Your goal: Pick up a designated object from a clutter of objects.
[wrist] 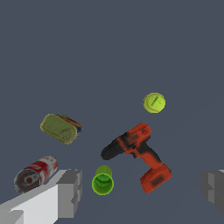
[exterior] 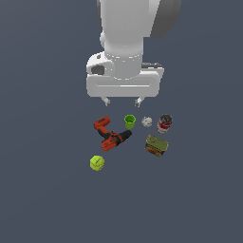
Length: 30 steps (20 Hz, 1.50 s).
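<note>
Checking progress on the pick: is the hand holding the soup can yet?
No. In the exterior view the open hand hangs above the clutter, while the soup can stands apart, untouched.

Arm: white, rounded cylindrical links, grey shading on upper joint | Hand body: wide white block, dark round recess on one side, dark strip behind | gripper (exterior: 122,101): two short grey blocky fingers (wrist: 70,192)

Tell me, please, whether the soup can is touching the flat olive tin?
Apart. The exterior view shows bare floor between the soup can and the olive tin; the wrist view shows that gap too.
</note>
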Each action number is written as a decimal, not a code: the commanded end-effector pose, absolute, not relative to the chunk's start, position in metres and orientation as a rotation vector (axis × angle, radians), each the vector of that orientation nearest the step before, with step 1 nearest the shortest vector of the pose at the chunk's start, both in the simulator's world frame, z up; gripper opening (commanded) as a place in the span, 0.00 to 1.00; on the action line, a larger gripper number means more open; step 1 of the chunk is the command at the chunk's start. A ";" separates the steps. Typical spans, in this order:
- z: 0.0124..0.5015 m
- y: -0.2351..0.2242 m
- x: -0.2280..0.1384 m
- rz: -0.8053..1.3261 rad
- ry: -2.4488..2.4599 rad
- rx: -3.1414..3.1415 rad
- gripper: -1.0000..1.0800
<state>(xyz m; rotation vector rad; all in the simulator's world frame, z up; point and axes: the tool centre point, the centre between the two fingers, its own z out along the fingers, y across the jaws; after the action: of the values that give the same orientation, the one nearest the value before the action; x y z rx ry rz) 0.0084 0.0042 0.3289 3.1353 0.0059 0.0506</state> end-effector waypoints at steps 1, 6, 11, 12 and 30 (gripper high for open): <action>0.329 0.004 0.008 0.051 0.006 3.135 0.96; 0.327 -0.008 0.005 0.036 0.001 3.132 0.96; 0.328 -0.023 0.002 0.019 -0.012 3.128 0.96; 0.328 -0.023 0.002 0.019 -0.012 3.128 0.96; 0.239 0.095 -0.018 0.013 0.313 3.099 0.96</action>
<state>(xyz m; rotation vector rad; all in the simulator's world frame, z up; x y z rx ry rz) -0.0116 0.0771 0.2522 3.1046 0.2615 0.0141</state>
